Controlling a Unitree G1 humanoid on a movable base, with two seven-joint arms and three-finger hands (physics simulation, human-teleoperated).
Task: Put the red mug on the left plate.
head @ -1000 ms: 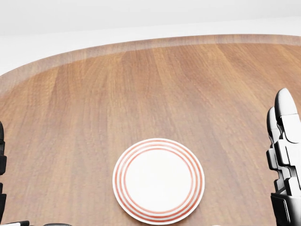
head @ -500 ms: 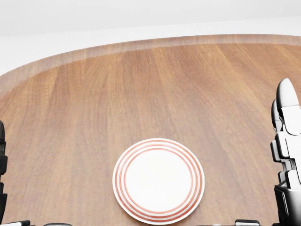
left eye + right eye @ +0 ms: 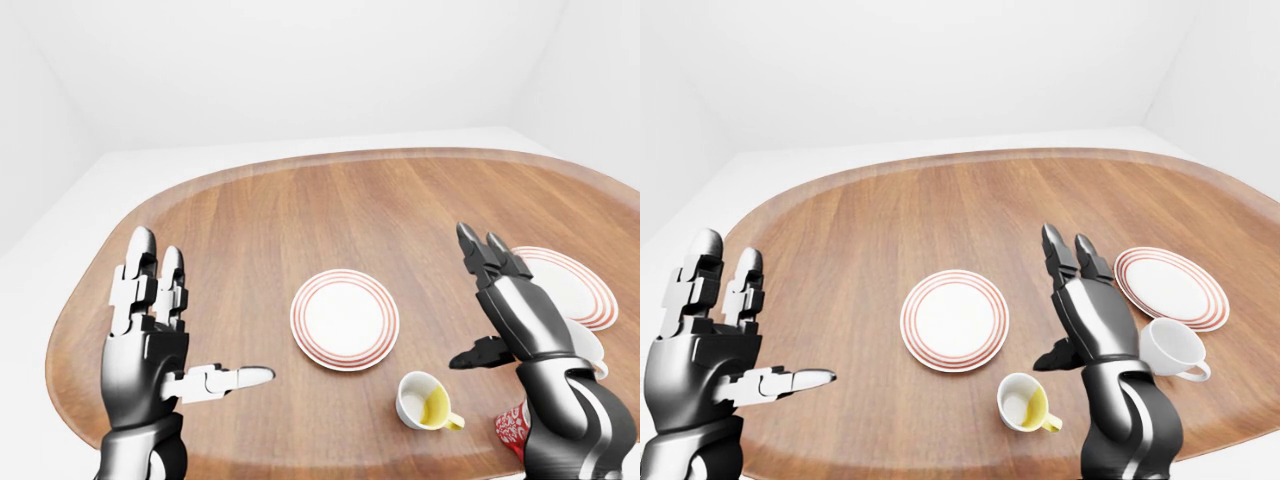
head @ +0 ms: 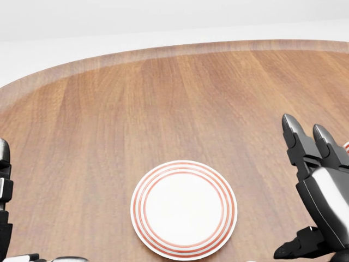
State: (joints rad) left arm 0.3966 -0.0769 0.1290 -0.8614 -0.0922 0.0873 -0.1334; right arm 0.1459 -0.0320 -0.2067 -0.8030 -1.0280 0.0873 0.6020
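The red mug (image 3: 512, 430) with white markings shows only in part at the bottom right of the left-eye view, behind my right forearm. The left plate (image 3: 345, 320), white with red rings, lies mid-table and bears nothing; it also shows in the head view (image 4: 184, 209). My right hand (image 3: 468, 300) is open with fingers spread, raised above the table between the two plates, up and left of the red mug. My left hand (image 3: 200, 315) is open, fingers up and thumb out, to the left of the left plate. Both hands hold nothing.
A white mug with a yellow inside (image 3: 425, 400) stands below and right of the left plate. A second ringed plate (image 3: 1170, 287) lies at the right, with a white mug (image 3: 1170, 348) just below it. The oval wooden table (image 3: 300, 210) stretches beyond them.
In the head view my right hand has swung in from the right edge toward the left and turned, so its dark side and thumb now show. The plate and the camera have not moved.
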